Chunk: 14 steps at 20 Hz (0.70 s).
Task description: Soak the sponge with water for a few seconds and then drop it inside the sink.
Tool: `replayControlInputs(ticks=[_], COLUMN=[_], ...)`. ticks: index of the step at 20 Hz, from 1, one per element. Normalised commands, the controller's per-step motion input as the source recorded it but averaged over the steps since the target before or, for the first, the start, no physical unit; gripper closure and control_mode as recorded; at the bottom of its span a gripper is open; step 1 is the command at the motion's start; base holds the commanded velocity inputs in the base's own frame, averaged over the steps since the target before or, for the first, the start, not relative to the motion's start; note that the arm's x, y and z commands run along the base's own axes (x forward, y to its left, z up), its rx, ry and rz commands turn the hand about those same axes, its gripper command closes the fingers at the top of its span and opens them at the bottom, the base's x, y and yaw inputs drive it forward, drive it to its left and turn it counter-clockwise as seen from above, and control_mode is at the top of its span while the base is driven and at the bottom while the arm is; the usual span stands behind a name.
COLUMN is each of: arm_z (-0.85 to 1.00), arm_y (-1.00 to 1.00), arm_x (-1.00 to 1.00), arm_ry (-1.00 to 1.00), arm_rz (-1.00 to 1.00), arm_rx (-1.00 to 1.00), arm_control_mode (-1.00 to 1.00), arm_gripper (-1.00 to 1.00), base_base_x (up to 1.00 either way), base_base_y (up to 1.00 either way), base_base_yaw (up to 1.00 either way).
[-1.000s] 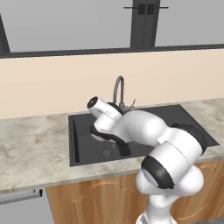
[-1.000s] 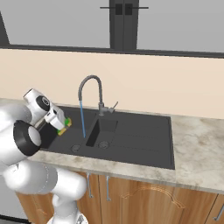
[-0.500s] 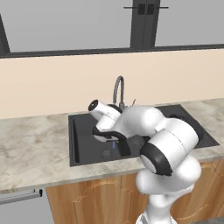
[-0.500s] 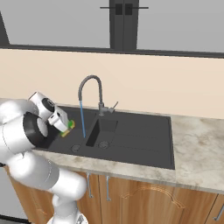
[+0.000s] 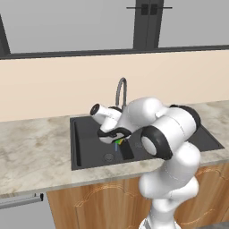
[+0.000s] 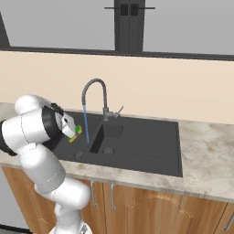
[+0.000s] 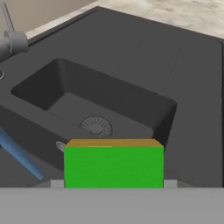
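Sponge [image 7: 113,165] in jaws, lower edge cut off from sight.

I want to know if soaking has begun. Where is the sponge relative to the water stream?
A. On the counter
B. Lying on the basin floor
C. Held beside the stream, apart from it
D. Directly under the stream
C: the sponge, held in the jaws, sits left of the water with a gap between them, above the sink.

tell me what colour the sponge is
Green face over a yellow-orange layer, clearest in the hand view: sponge.
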Motion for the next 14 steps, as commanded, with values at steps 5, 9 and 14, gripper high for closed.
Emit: replayControlInputs(ticks=[5,9,14], arm_z=[0.0,-0.05,-0.13], arm_y=[0.0,0.0,0.0], arm_x=[0.22,0.25,0.26], arm_ry=[0.0,0.01,0.02], arm_rz=[0.0,-0.03,-0.02], arm_rx=[-0.01,-0.02,-0.01], arm_control_mode=[-1.0,-1.0,-1.0], arm_gripper=[1.0,1.0,1.0], base_base_x=[0.0,0.0,0.0], base_base_y=[0.0,0.0,0.0], base_base_yaw=[0.0,0.0,0.0])
